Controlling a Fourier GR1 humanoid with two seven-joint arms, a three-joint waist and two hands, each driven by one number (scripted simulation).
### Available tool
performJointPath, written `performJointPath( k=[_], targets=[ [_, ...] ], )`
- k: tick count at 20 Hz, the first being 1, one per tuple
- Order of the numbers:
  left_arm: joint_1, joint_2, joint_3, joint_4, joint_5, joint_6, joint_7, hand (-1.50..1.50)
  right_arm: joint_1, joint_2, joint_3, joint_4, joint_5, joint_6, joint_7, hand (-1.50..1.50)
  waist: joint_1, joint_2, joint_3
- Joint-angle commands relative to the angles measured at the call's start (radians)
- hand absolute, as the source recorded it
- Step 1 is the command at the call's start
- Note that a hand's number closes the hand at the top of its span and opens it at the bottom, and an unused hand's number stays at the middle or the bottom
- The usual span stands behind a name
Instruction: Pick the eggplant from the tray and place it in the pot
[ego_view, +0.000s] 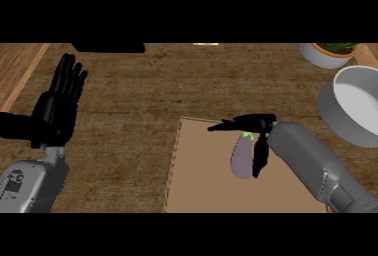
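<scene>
On the tray (199, 190), the eggplant (241, 159) lies lengthwise, right hand (251, 123) over its stem end, fingers (260, 157) pointing left and thumb down its side without clearly closing. Left hand (55, 107) rests open at left, fingers up. Pot (353, 107) sits right on the worktop (133, 90), apart from tray.

Counter (140, 100): rough, matt, wood-grained brown. Tray (199, 185): smooth matt tan, like board. Eggplant (241, 161): smooth purple skin, faint sheen. Pot (347, 117), right: smooth pale grey, matt. Far-left strip (18, 67): wood grain.
</scene>
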Motion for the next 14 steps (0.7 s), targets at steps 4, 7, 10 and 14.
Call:
performJointPath(
  k=[4, 7, 10, 14],
  targets=[
    [0.011, 0.013, 0.026, 0.001, 0.019, -0.041, -0.007, 0.00, 0.015, 0.066, 0.036, -0.016, -0.001, 0.110, -0.135, 1.50, 0.007, 0.011, 0.006],
    [-0.020, 0.006, 0.027, -0.007, 0.005, -0.003, 0.037, 0.00, 0.074, 0.085, 0.060, -0.065, 0.013, 0.012, -0.190, 1.50, -0.003, 0.009, 0.007],
    [0.014, -0.020, 0.004, -0.027, -0.021, 0.015, 0.021, 0.00, 0.120, 0.073, 0.072, -0.113, 0.012, -0.027, -0.222, 1.50, -0.010, 0.006, 0.007],
    [-0.027, -0.008, 0.050, 0.071, 0.006, -0.047, -0.019, 0.00, 0.097, 0.101, 0.073, -0.123, 0.026, -0.041, -0.158, 1.50, -0.018, 0.006, 0.006]
  ],
)
